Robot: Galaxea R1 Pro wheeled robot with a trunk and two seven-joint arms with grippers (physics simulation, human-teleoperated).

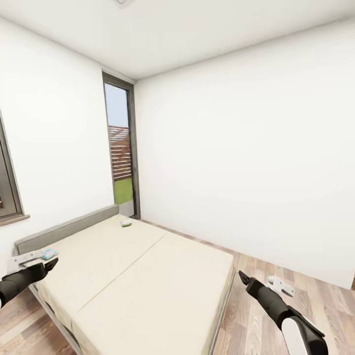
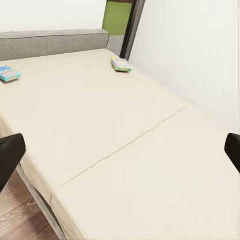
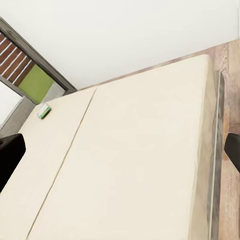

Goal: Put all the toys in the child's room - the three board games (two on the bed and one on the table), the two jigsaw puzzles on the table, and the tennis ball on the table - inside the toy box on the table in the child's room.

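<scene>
The bed (image 1: pixel 148 276) with its beige mattress lies in front of me. Two board games rest on it: a blue one (image 1: pixel 49 254) near the headboard at the left, and a green-white one (image 1: pixel 126 223) at the far corner. The left wrist view has both, the blue box (image 2: pixel 8 73) and the green-white box (image 2: pixel 121 64); the right wrist view has the green-white box (image 3: pixel 44 111). My left gripper (image 1: pixel 49 265) hovers open by the bed's left edge, still well away from the blue game. My right gripper (image 1: pixel 242 277) is open beside the bed's right corner. The table, toy box, jigsaw puzzles and tennis ball are out of view.
A tall narrow glass door (image 1: pixel 121 148) stands in the far corner behind the bed. A window frame (image 1: pixel 7 187) is on the left wall. Wooden floor (image 1: pixel 305 286) runs along the bed's right side up to the white wall.
</scene>
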